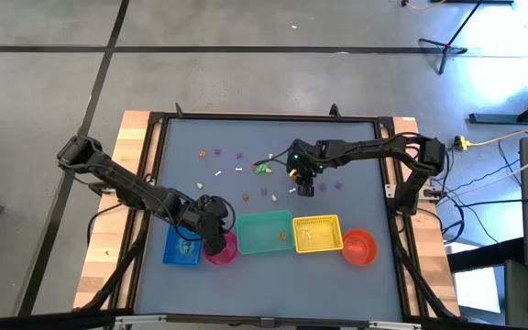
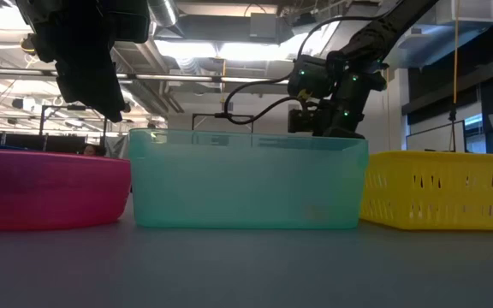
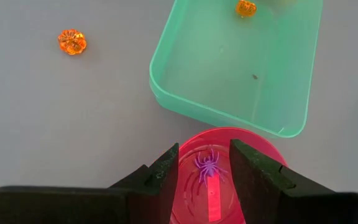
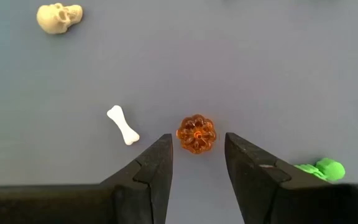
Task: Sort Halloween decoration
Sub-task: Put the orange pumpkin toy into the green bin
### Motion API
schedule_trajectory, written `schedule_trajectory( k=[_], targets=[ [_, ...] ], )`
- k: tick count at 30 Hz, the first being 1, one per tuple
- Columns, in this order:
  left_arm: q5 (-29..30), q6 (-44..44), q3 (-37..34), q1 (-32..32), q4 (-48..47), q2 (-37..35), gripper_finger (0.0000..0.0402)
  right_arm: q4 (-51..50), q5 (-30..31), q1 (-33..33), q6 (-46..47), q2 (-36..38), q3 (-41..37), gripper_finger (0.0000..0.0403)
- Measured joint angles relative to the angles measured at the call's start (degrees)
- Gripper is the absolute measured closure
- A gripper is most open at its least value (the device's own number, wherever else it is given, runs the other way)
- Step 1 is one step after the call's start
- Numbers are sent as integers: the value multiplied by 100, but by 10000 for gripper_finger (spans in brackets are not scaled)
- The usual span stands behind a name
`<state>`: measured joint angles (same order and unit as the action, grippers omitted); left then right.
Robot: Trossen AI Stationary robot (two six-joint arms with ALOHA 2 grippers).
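The left gripper hangs over the pink bowl at the table's near edge, its two dark fingers parted and empty, a purple spider lying in the bowl directly beneath the gap. Just beside the bowl sits the teal bin, which holds an orange pumpkin toward its right side, while a second loose pumpkin rests on the bare grey table a little apart from the bin. The right gripper hovers low near the middle of the table, its fingers likewise parted with nothing between them, poised just short of another orange pumpkin trinket that lies free on the surface. A white bone rests just beside that pumpkin, a cream skull lies farther off, and a green trinket shows beside the right-hand finger. From above, the row of containers lines the near edge: a blue tray, the pink bowl, the teal bin, a yellow basket and an orange bowl. The remaining Halloween decoration, small purple, orange, white and green pieces, lies scattered across the table's centre toward the far edge, between the two arms.
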<state>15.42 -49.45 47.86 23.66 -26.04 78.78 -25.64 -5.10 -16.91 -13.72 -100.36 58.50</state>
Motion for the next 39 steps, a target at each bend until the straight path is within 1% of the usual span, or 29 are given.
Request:
schedule_trajectory(
  k=[13, 16, 19, 22, 25, 30, 34, 39],
  targets=[
    [0, 2, 0, 0, 0, 0, 274, -56, -46, 0, 66, 0, 0, 255],
    [0, 2, 0, 0, 0, 0, 274, -50, 130, 7, 104, 0, 0, 255],
    [0, 2, 0, 0, -2, 0, 274, -49, 153, 0, 340, 0, 1, 255],
    [0, 4, 0, 0, 0, 0, 274, -45, 155, 0, 307, 0, 2, 255],
    [0, 2, 0, 0, -1, 0, 274, -35, 108, 0, 302, 0, 2, 255],
    [0, 4, 0, 0, 0, 0, 274, -35, -189, 0, 297, 0, 2, 255],
    [0, 4, 0, 0, 0, 0, 274, -18, -49, 4, 297, -4, -11, 255],
    [0, 4, 0, 0, 0, 0, 274, 107, -50, -2, 294, -163, -11, 255]
  ],
)
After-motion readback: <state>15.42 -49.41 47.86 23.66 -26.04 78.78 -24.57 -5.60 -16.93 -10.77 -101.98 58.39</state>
